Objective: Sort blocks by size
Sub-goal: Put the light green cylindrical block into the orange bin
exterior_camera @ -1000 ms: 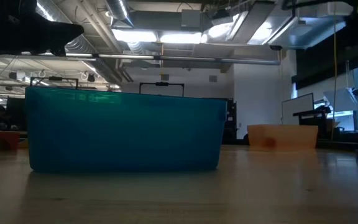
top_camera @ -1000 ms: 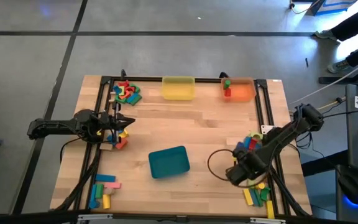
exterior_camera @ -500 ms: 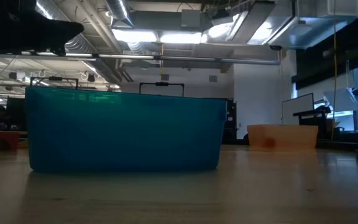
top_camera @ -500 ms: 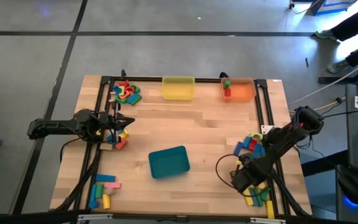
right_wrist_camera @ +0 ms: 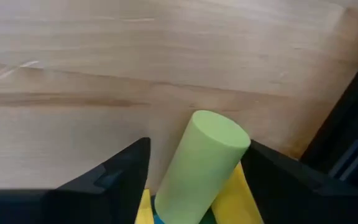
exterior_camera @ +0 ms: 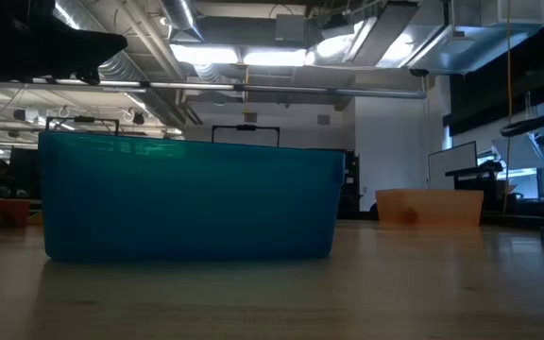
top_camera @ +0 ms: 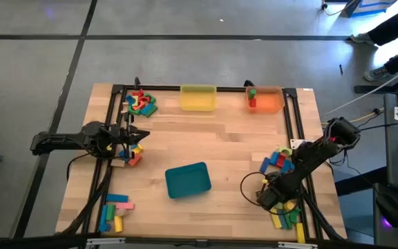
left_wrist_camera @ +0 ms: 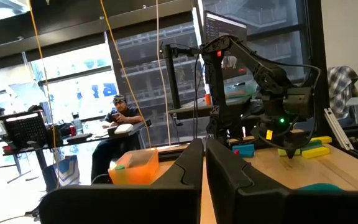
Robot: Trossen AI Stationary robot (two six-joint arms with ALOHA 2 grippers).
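Three rectangular plastic trays sit on the pale wood-grain table [top_camera: 226, 142]: a translucent yellow tray [top_camera: 198, 97] and an orange tray [top_camera: 265, 99] side by side at the far edge, and a matte teal tray [top_camera: 188, 180] near the middle, toward the near side. Two small blocks, one green and one red [top_camera: 252, 97], lie in the orange tray; the yellow one looks bare, and the teal one's inside shows nothing. Four loose heaps of blocks lie at the table's margins: curved and chunky pieces at the far left [top_camera: 140, 102], a few under the left arm [top_camera: 133, 153], flat bars at the near left [top_camera: 114, 211], and a mixed pile at the near right [top_camera: 280, 160] running on into yellow and green bars [top_camera: 287, 216]. The right gripper [top_camera: 271, 197] is down at that near-right pile, its dark fingers [right_wrist_camera: 114, 174] spread on either side of a smooth pale-green cylinder [right_wrist_camera: 201, 165] that lies tilted over a yellow bar [right_wrist_camera: 235, 196]; the pads do not visibly touch it. The left gripper [top_camera: 135, 134] hangs over the left side of the table, its fingers [left_wrist_camera: 185, 171] pressed close together with only a thin slit between them, holding nothing.
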